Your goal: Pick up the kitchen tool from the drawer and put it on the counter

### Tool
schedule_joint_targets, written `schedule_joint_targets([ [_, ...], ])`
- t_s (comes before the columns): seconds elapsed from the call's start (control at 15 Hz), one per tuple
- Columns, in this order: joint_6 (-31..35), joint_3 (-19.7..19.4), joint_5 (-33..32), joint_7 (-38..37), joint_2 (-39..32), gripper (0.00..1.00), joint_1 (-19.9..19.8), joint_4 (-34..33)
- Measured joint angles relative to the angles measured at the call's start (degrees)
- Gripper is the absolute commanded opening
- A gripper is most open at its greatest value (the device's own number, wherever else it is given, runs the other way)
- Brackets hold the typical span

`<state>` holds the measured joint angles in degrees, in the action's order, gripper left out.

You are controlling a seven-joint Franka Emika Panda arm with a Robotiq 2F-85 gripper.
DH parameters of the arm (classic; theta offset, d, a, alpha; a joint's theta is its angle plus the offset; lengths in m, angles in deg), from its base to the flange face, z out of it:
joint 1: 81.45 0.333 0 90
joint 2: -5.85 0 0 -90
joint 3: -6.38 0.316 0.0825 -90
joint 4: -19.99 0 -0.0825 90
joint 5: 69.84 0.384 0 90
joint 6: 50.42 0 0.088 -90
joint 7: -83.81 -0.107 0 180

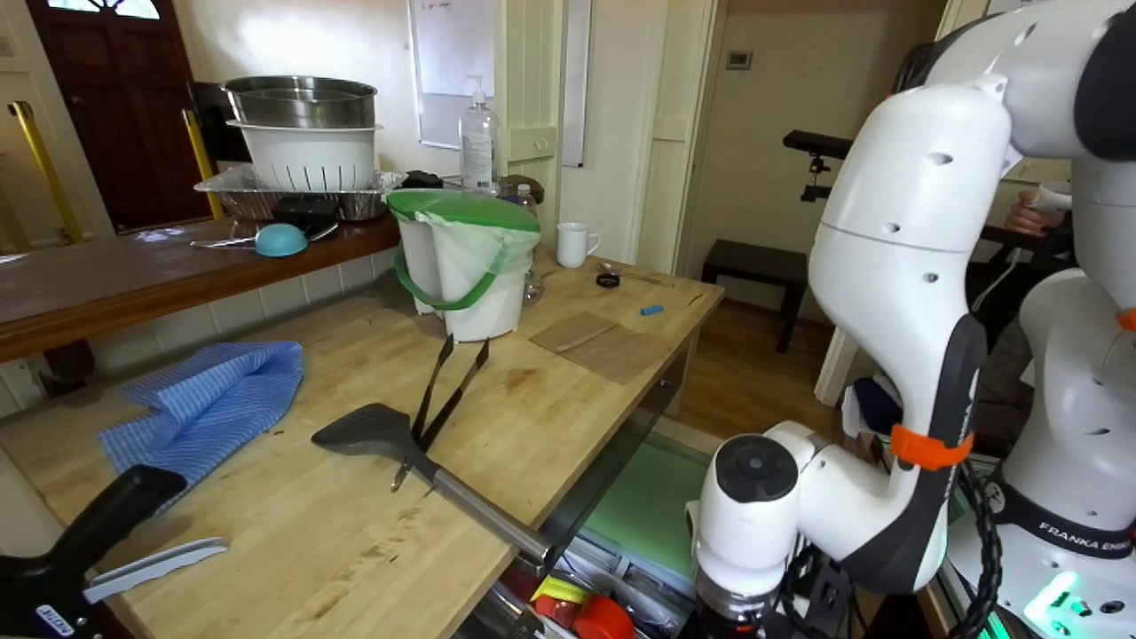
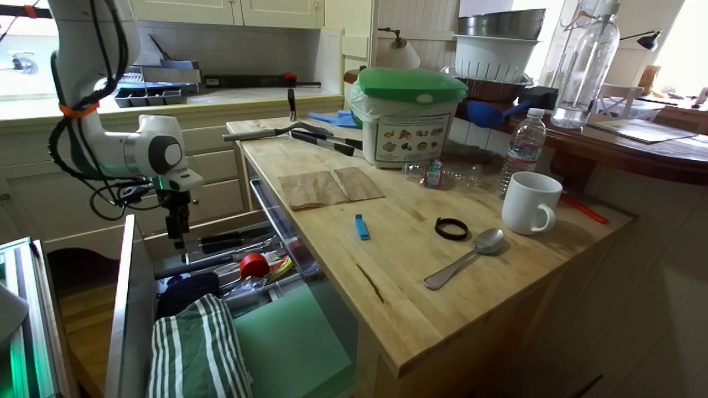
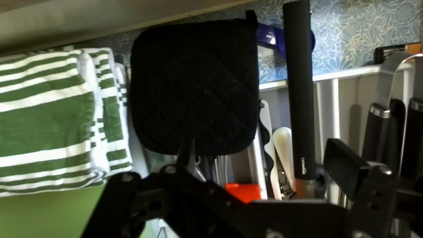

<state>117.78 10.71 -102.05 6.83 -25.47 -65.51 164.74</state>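
The kitchen tool, with a long dark handle [image 3: 299,89], lies in the drawer [image 3: 347,39]; its lower part is hidden behind my gripper in the wrist view. A dark rod that looks like the same tool [image 2: 193,267] shows in an exterior view, just below my gripper [image 2: 178,239]. The gripper [image 3: 266,157] is open, with the handle between its two fingers in the picture and nothing held. In an exterior view the gripper [image 1: 732,626] is mostly cut off. The drawer [image 2: 123,309] stands pulled out beside the light wooden counter [image 1: 355,524], also seen here [image 2: 409,326].
A black pot holder [image 3: 195,86] and a green-striped cloth [image 3: 43,125] lie in the drawer. Black-handled tools [image 3: 376,132] lie to the right. On the counter are a spatula [image 1: 373,430] overhanging the edge, tongs [image 1: 444,390], a blue cloth [image 1: 213,390] and a bucket [image 1: 479,275].
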Motion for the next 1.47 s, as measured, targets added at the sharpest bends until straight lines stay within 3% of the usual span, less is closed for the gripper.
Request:
schedule_joint_targets([
  [0.27,2.1,-4.4,-0.1,-3.7,-11.7,1.00,10.5,-10.0],
  [0.53,2.4,-9.9,9.0,-2.0,-20.8,1.00,22.3,-19.0],
  [0.73,2.4,-12.4,15.0,0.1,-25.4,1.00,27.5,-24.1],
  [0.87,2.4,-12.6,18.2,2.5,-27.0,1.00,28.7,-26.0],
  [1.13,2.4,-10.9,21.1,8.6,-27.1,1.00,26.7,-26.5],
  [1.47,3.2,-14.2,25.5,11.3,-24.2,1.00,28.8,-22.3],
])
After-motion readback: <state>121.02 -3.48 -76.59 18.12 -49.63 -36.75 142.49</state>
